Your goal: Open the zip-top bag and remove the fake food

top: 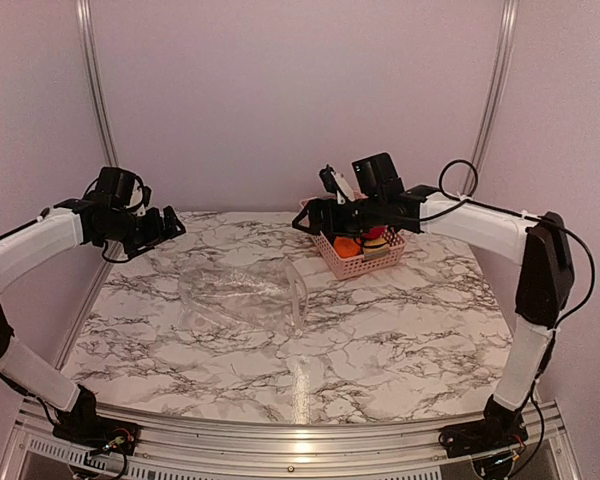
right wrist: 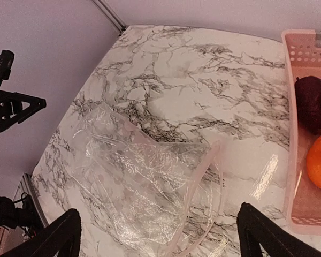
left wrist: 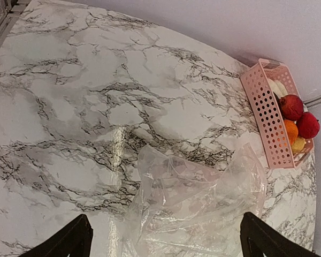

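The clear zip-top bag (top: pixel 242 295) lies crumpled in the middle of the marble table, its zip strip (top: pixel 296 290) gaping open on the right; I see nothing inside it. It also shows in the left wrist view (left wrist: pixel 203 198) and the right wrist view (right wrist: pixel 134 187). The fake food (top: pixel 360 243) sits in the pink basket (top: pixel 350 265): dark red (left wrist: pixel 290 106), red (left wrist: pixel 308 125), orange (left wrist: pixel 291 131) and yellow (left wrist: pixel 299 144) pieces. My left gripper (top: pixel 172 225) hovers open and empty, left of and behind the bag. My right gripper (top: pixel 308 218) hovers open and empty beside the basket.
The pink slatted basket (right wrist: pixel 295 107) stands at the back right of the table. Purple walls with aluminium posts (top: pixel 92 90) close the back and sides. An aluminium rail (top: pixel 300 440) runs along the near edge between the arm bases.
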`<state>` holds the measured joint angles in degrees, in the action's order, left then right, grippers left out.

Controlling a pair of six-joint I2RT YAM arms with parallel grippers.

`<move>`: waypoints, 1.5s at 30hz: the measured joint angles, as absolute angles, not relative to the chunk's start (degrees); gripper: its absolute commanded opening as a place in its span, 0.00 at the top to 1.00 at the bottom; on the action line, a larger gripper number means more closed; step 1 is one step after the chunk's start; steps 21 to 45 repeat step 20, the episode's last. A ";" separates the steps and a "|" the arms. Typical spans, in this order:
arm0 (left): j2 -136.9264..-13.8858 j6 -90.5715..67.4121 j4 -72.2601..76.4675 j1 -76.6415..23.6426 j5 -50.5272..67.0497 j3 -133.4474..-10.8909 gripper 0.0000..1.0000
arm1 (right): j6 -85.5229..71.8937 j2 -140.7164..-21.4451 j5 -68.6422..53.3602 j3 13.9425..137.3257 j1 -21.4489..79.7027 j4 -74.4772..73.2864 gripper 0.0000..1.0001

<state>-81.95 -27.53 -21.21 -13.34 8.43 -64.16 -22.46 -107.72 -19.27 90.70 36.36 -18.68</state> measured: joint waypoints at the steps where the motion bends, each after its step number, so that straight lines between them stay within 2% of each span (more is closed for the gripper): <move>1: -81.95 -26.96 -22.63 -13.30 8.25 -66.13 0.01 | -22.46 -105.97 -19.42 90.26 35.57 -18.13 0.01; 5: -81.95 -25.12 -26.13 -13.15 7.35 -73.49 0.01 | -22.13 -99.20 -20.36 86.11 32.45 -15.92 0.01; 9: -81.95 -23.97 -26.30 -13.06 7.53 -75.68 0.01 | -21.32 -92.44 -20.43 80.25 30.20 -14.22 0.01; 14: -81.97 -23.16 -25.98 -13.06 8.75 -72.79 0.01 | -20.78 -83.24 -20.18 70.11 27.70 -10.39 0.01; 20: -81.69 -22.98 -23.81 -13.06 11.03 -63.79 0.01 | -20.99 -76.40 -19.05 58.19 26.44 -6.79 0.01; 45: -81.69 -22.98 -23.81 -13.06 11.03 -63.79 0.01 | -20.99 -76.40 -19.05 58.19 26.44 -6.79 0.01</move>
